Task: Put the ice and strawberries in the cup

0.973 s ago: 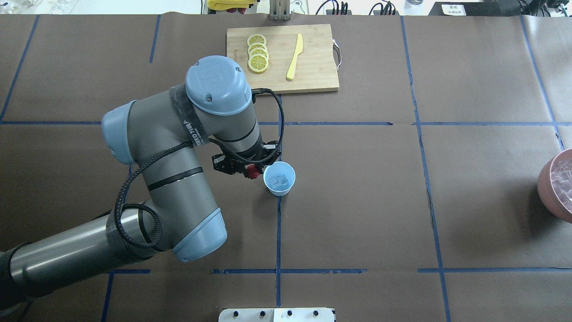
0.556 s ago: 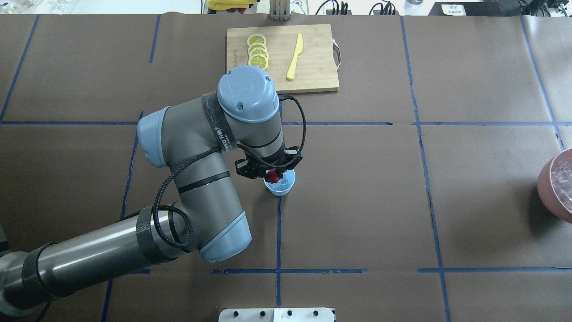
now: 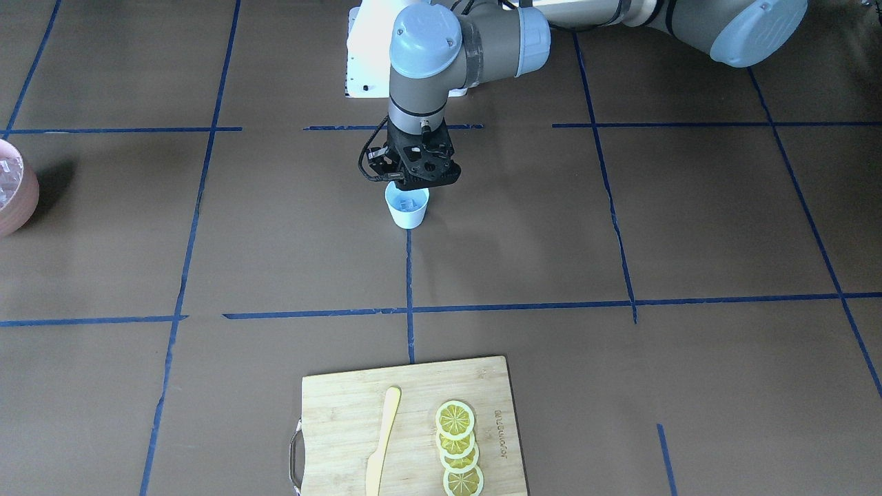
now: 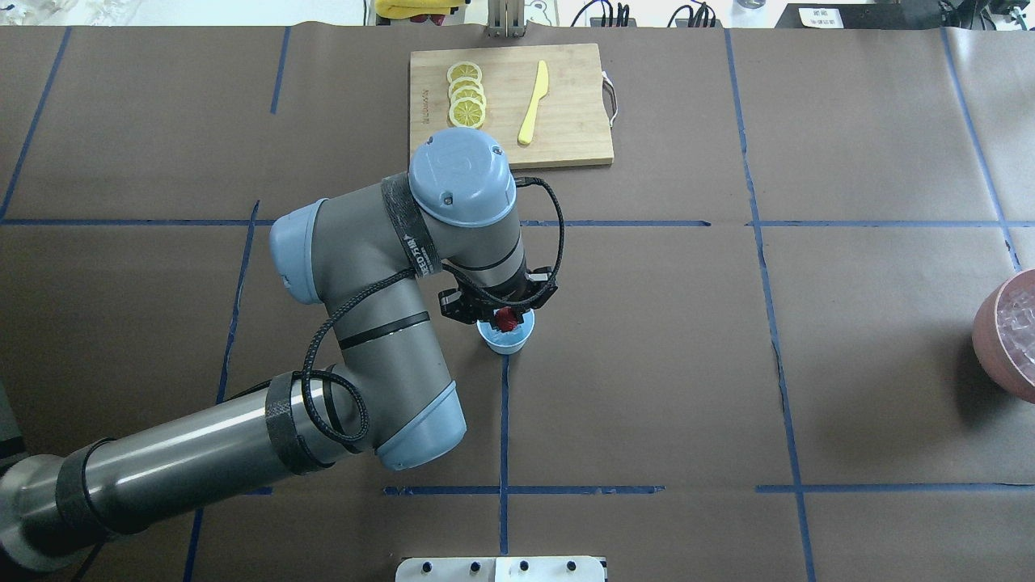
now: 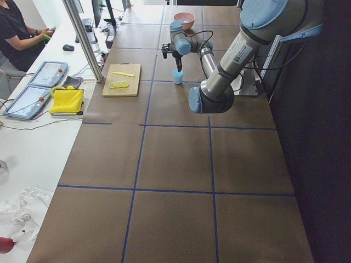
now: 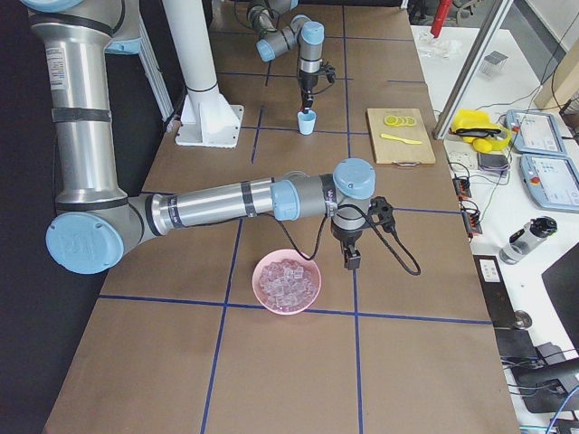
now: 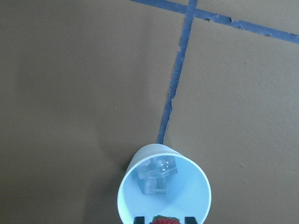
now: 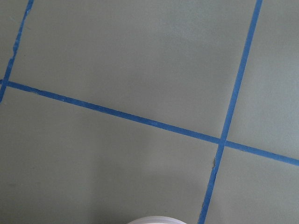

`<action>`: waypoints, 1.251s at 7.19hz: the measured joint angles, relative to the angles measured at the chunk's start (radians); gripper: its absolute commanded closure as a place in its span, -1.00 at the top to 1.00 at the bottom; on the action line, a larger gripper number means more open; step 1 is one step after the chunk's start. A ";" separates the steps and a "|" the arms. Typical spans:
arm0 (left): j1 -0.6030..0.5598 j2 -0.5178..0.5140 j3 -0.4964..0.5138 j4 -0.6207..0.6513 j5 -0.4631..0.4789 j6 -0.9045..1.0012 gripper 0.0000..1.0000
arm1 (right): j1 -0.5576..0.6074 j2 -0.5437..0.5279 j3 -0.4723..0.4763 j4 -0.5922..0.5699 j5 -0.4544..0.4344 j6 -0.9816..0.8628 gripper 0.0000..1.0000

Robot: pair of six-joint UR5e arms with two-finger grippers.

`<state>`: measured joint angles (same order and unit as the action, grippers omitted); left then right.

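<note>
Left gripper (image 4: 505,318), jaws clamped on strawberry (image 7: 162,220), poised over cup (image 4: 506,344) on counter (image 4: 647,364); ice (image 7: 156,175) already inside. Step: berry drop. Next likely: part jaws squarely above mouth. Right gripper (image 6: 349,261) near bowl (image 6: 255,276), jaws' state unreadable.

left gripper (image 4: 505,317) clamps tiny round red strawberry (image 4: 507,321) just over small white cup with pale blue inside (image 4: 507,345).

the cup (image 3: 406,215) stands mid-table with ice (image 7: 156,175) in it. the left gripper (image 4: 505,319) holds the strawberry (image 7: 163,219) just over its rim. beyond it lies a cutting board (image 4: 566,121), with lemon slices (image 4: 466,101) left of a knife (image 4: 534,103). a bowl (image 4: 990,339) stands far right, the right gripper (image 6: 348,262) beside it.
</note>
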<state>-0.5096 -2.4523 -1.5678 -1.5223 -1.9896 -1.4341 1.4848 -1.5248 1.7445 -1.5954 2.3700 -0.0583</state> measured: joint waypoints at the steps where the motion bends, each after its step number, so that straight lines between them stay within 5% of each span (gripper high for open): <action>1: 0.000 0.001 0.001 -0.002 0.000 0.003 0.96 | 0.000 0.000 0.000 0.000 0.000 0.000 0.99; 6: -0.034 0.022 -0.035 0.022 -0.001 0.044 1.00 | 0.008 -0.004 -0.041 0.026 0.001 -0.012 0.99; 9: -0.117 0.206 -0.298 0.193 -0.006 0.260 1.00 | 0.075 -0.026 -0.219 0.222 0.066 -0.041 0.99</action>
<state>-0.6261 -2.2467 -1.8660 -1.3289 -1.9951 -1.1742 1.5594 -1.5507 1.5256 -1.3736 2.4357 -0.0989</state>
